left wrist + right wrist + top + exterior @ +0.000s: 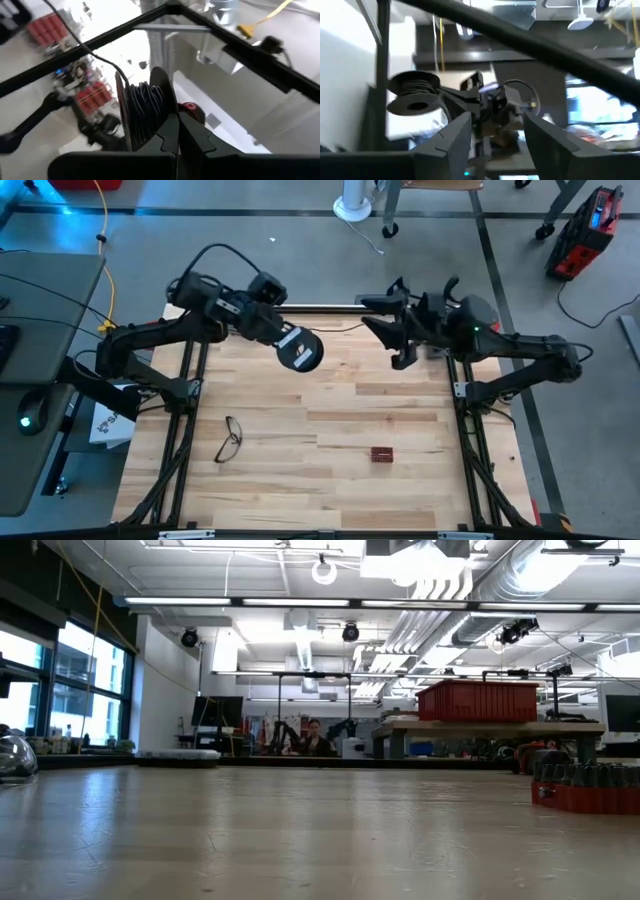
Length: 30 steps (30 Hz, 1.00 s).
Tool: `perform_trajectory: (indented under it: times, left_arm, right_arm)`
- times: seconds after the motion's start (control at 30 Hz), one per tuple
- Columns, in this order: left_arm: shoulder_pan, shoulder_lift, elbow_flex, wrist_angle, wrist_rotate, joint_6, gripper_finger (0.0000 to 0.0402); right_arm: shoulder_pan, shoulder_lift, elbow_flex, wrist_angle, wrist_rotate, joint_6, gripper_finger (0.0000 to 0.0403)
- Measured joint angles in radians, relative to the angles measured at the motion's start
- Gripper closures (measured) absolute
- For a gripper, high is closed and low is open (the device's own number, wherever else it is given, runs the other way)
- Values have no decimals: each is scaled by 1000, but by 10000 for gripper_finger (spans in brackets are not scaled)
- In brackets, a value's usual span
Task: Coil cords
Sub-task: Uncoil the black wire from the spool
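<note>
The cords are a thin dark wire wound on a small round black reel (301, 349) with a pale centre. The reel hangs above the far middle of the table, with my left gripper (288, 338) shut on it. The left wrist view shows the coils (144, 104) on the reel and one loose strand (82, 44) running off it. My right gripper (380, 320) stands open to the reel's right, apart from it. Nothing is between its fingers (454, 134). Neither gripper shows in the low view. My left gripper pinches the rim of one of the reel's black side discs (167, 117) between its two fingers. The fingers come from the table's left, slanting upward. The reel is lifted clear of the table, with its pale-centred face turned up toward the high camera.
Black-framed eyeglasses (229, 438) lie near the table's left side. A small red block (381, 454) sits right of centre toward the near edge. A yellow cable (105, 240) hangs beyond the far left corner. A dark bar (320, 307) runs along the far edge.
</note>
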Motion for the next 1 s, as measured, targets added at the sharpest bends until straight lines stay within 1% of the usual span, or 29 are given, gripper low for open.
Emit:
perform_trajectory:
  times: [0.07, 0.2, 0.37, 0.43, 0.53, 0.6, 0.67, 0.77, 1.0]
  left_arm:
    - [0, 0, 0, -24, 9, 18, 401]
    - [9, 0, 0, -23, 11, 26, 401]
    - [20, -1, 0, -20, 11, 36, 401]
    - [28, -4, 0, -20, 12, 43, 401]
    - [45, -9, 0, -18, 17, 44, 401]
    - [54, -11, 0, -18, 24, 42, 401]
    - [59, -10, 0, -31, 30, 45, 401]
    - [67, -8, 0, -57, 33, 52, 401]
    - [71, -1, 0, -81, 39, 68, 401]
  right_arm:
    - [9, 8, 39, -74, 11, -61, 228]
    - [26, 15, 110, -235, 12, -127, 234]
    - [43, 9, 174, -359, 12, -153, 238]
    - [43, -8, 213, -479, 14, -169, 238]
    - [43, -31, 292, -705, 63, -193, 238]
    - [43, -35, 349, -813, 88, -194, 238]
    - [43, -34, 410, -862, 89, -177, 238]
    - [43, -8, 468, -883, 82, -176, 238]
    - [43, 122, 497, -900, 85, -280, 238]
